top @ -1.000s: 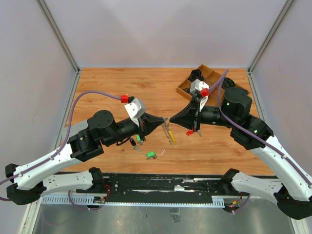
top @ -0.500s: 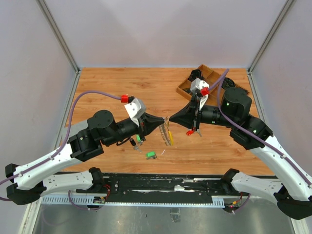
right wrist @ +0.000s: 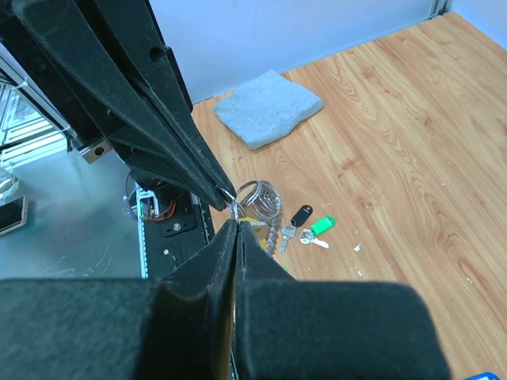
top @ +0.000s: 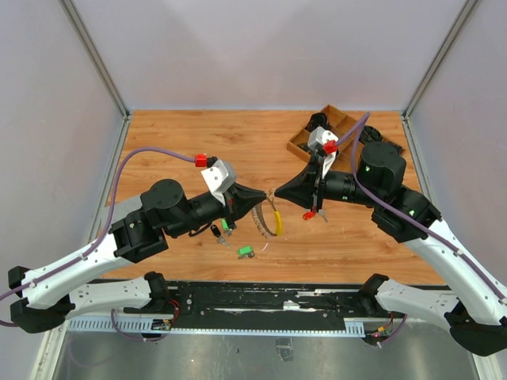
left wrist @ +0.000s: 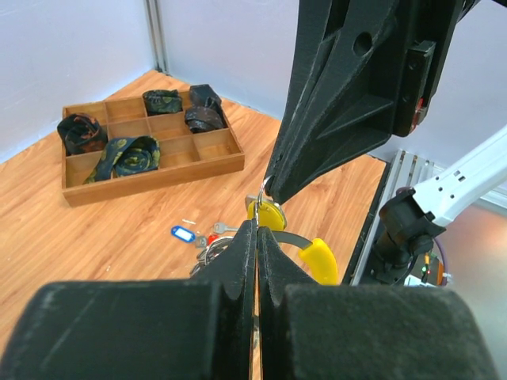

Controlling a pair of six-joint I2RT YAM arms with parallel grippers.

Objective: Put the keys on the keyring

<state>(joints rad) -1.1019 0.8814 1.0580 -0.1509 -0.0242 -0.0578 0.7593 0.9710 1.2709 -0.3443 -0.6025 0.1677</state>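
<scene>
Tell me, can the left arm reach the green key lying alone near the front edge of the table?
Probably not at once. The green key lies uncovered and close by, but the left hand is shut on the keyring; it would have to let go first.

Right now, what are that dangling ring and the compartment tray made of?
Keyring: likely steel wire, shiny silver glints on coiled loops; its yellow curved piece looks like glossy plastic. Compartment tray: appears wooden, matte brown, thin dividers; grain too faint to confirm.
</scene>
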